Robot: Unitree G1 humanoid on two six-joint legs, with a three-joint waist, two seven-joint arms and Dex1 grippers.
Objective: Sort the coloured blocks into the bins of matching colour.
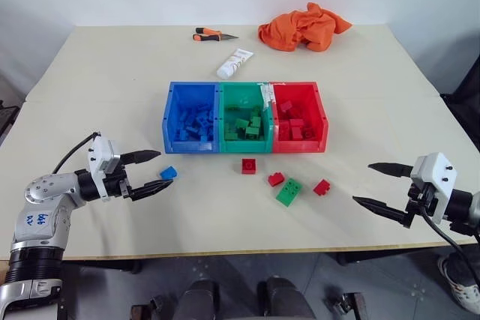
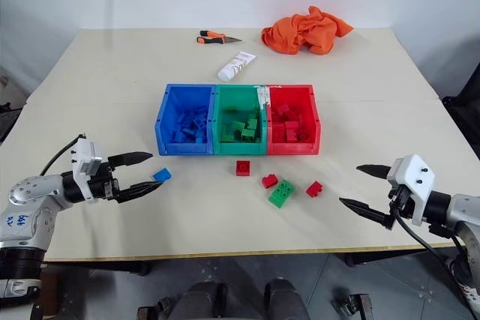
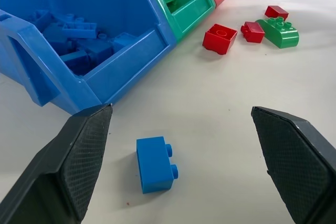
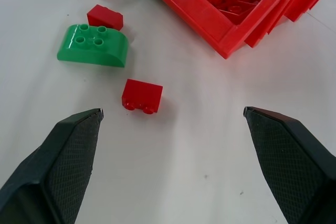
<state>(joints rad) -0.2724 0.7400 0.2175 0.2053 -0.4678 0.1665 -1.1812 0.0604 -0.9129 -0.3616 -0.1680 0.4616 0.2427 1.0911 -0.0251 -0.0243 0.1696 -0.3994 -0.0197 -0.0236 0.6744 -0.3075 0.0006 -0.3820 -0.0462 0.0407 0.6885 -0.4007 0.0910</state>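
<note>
blue bin [image 3: 79, 85]: cut off by the left wrist view's edge
bricks in the bins: piled, too small to count
white tube [image 1: 235, 63]: label unreadable

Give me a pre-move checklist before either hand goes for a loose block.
1. Left hand open and empty: ok.
2. Right hand open and empty: ok.
3. Blue block lies on the table between the left hand's fingers, untouched: ok.
4. Nearest red block lies ahead of the right hand, apart from the green block: ok.
5. Blue bin, green bin and red bin sit open-topped in a row, with room left: ok.
6. All blocks sorted: not ok; one blue, one green and three red blocks lie on the table.
</note>
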